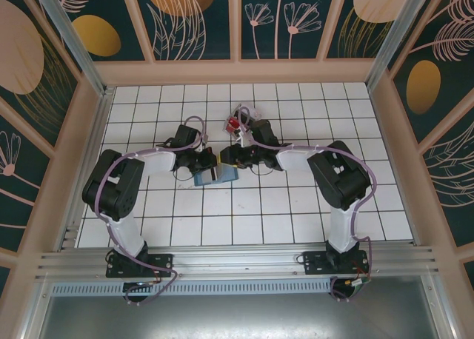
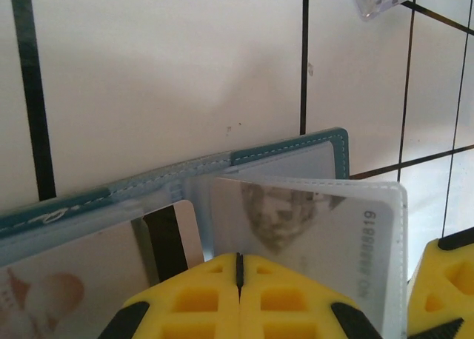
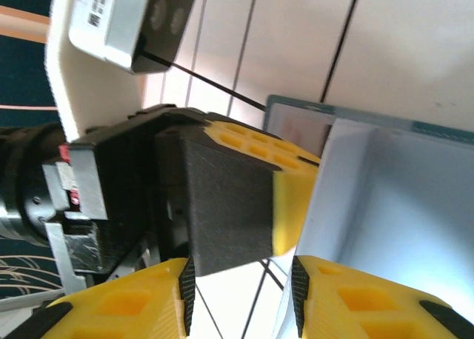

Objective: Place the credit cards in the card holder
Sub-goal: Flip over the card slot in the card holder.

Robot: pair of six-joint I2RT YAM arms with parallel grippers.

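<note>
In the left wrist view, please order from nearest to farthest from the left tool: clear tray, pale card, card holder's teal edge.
From the left tool:
1. pale card, directly ahead, slightly right.
2. card holder, its teal edge just behind the card.
3. clear tray, far top right corner.

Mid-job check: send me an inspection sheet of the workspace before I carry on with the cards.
Surface: white tiled table, dark grout lines.
Job's things: card holder open between the grippers; pale portrait card gripped at its pocket; red cards in the tray.
Clutter: small clear tray beyond the holder.
Grippers: left gripper shut on the pale card; right gripper open beside the holder.
Cables: lilac cables along both arms.
Surroundings: floral wall panels; metal rail at the near edge.
</note>
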